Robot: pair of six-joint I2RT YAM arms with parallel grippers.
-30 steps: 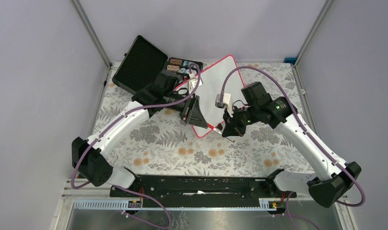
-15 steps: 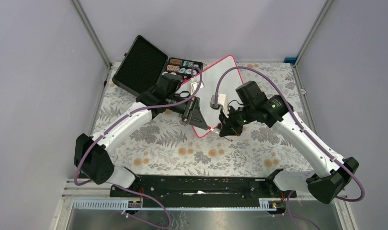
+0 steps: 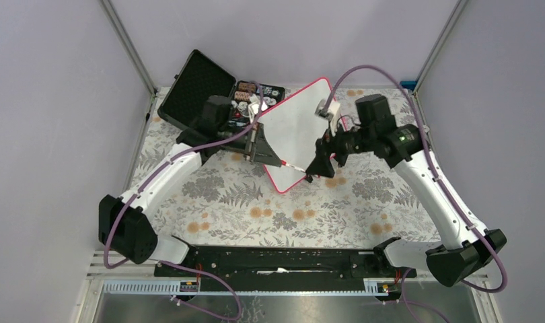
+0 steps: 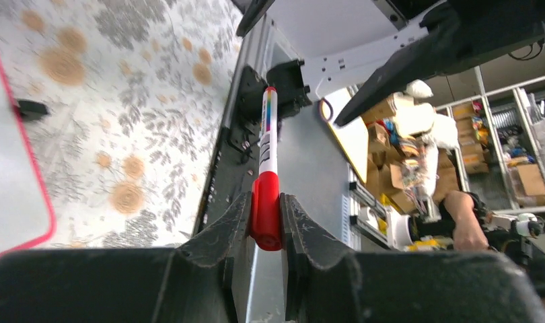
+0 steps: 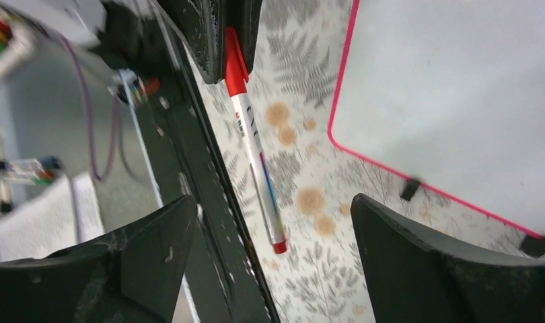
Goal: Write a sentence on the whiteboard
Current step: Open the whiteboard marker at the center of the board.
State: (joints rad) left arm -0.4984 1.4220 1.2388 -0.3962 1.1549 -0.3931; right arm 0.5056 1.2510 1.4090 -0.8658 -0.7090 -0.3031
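Whiteboard (image 3: 297,128) on floral-patterned table (image 3: 256,205), grey walls (image 3: 54,101) around.

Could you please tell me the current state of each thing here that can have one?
marker: capped, lifted off the table, held by its red cap.
left gripper: shut on the marker's cap.
right gripper: open, fingers wide on either side of the marker barrel, not touching it.
whiteboard: lying flat on the table, no writing visible.
black case: open, lid laid back.
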